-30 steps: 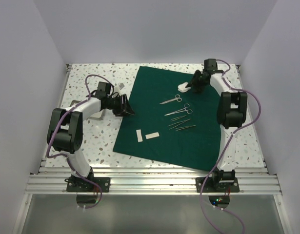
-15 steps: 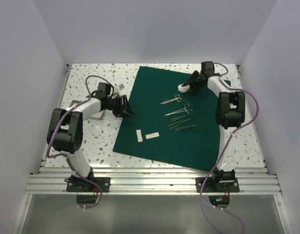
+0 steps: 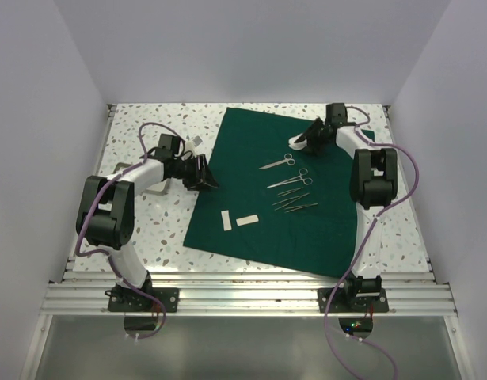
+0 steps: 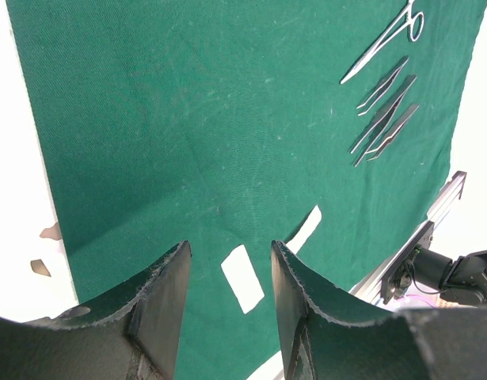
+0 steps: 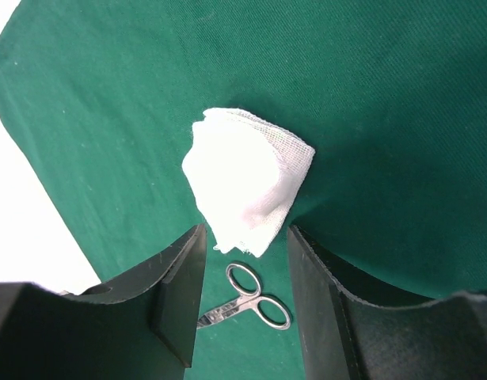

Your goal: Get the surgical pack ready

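The dark green drape [image 3: 251,182] lies spread flat on the table. On it are steel scissors [image 3: 277,162], a second ring-handled tool [image 3: 291,179], several forceps [image 3: 294,202] and two white strips [image 3: 226,221]. A folded white gauze [image 3: 295,143] rests on the drape near its far edge. My right gripper [image 3: 310,135] stands open just behind the gauze [image 5: 247,182], which lies beyond its fingertips [image 5: 194,245], with the scissors' handles [image 5: 255,305] below. My left gripper [image 3: 202,172] is open and empty at the drape's left edge, one strip [image 4: 243,279] visible between its fingers [image 4: 176,277]. A tray is partly in view behind the left arm.
The speckled table [image 3: 148,229] shows bare to the left and right of the drape. An aluminium rail [image 3: 243,297] runs along the near edge, with both arm bases on it. White walls close in the back and sides.
The right gripper has come down a little and moved slightly toward the gauze, which stays on the drape. The left arm has not moved.
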